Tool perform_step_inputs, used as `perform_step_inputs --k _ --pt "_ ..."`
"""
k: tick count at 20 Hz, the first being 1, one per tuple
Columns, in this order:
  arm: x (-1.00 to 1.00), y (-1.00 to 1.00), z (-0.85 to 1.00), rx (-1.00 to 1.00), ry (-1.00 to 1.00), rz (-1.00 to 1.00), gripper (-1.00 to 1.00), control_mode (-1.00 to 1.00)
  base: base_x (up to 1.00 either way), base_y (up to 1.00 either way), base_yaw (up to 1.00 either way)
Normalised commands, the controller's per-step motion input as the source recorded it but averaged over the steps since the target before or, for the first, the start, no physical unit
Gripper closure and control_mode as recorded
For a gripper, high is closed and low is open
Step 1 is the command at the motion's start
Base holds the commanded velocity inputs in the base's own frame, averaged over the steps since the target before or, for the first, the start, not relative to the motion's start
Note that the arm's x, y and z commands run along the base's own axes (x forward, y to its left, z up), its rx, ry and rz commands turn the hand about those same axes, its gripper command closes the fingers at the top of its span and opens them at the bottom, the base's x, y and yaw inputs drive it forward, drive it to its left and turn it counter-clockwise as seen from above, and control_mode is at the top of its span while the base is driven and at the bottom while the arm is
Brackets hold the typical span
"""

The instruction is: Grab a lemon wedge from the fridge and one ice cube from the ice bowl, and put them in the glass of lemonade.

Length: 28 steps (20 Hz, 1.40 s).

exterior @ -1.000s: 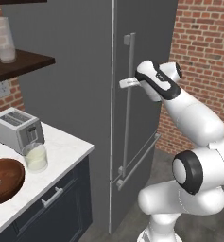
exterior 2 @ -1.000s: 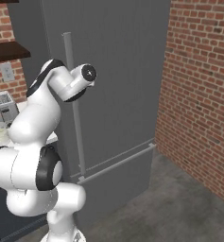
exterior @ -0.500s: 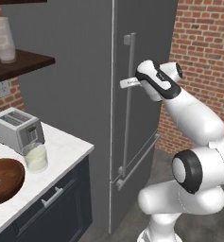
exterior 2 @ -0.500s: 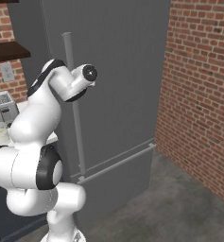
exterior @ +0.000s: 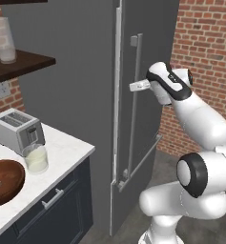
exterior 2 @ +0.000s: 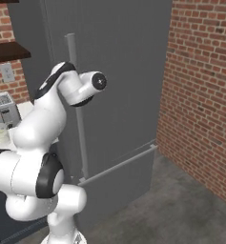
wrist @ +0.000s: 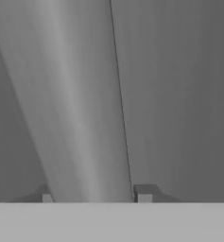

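The dark grey fridge [exterior: 86, 95] stands with its door only slightly open, so the lemon wedge is hidden. My gripper [exterior: 136, 86] reaches level to the long light-grey bar handle [exterior: 138, 119] at about mid height. In the hand view the handle [wrist: 80, 118] runs between my two fingertips [wrist: 144, 193], which press against its sides, so the gripper [wrist: 95, 194] is shut on it. The glass of lemonade [exterior: 36, 158] stands on the white counter beside the wooden ice bowl [exterior: 5, 181]. No ice cube can be made out in the bowl.
A silver toaster [exterior: 16, 129] sits behind the glass on the counter [exterior: 66, 152]. A dark shelf [exterior: 19, 64] above carries tall frosted glasses [exterior: 4, 40]. A brick wall [exterior 2: 200, 95] closes the space right of the fridge [exterior 2: 119, 71], with bare grey floor [exterior 2: 171, 209] in front.
The jaws have closed in onto the fridge handle. The arm has pulled back a little and the door has begun to open.
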Motion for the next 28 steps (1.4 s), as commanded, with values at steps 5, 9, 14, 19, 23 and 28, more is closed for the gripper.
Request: perform_step_inputs --k 5,9,14,19,23,28 --pt "0.0 -0.72 0.02 0.0 -0.14 0.0 1.0 -1.0 0.0 0.0 0.0" --pt "0.0 -0.79 0.14 0.0 -0.12 0.0 1.0 -1.0 0.0 0.0 0.0" --pt "0.0 -0.91 0.25 0.01 -0.08 0.0 1.0 -1.0 0.0 0.0 0.0" --pt "-0.05 -1.0 0.43 0.01 -0.02 0.0 1.0 -1.0 0.0 0.0 0.0" --pt "-0.21 -1.0 0.57 0.04 0.0 -0.02 1.0 -1.0 0.0 0.0 0.0" --pt "-0.34 -1.0 0.47 0.11 -0.01 -0.04 1.0 -1.0 0.0 0.0 0.0"
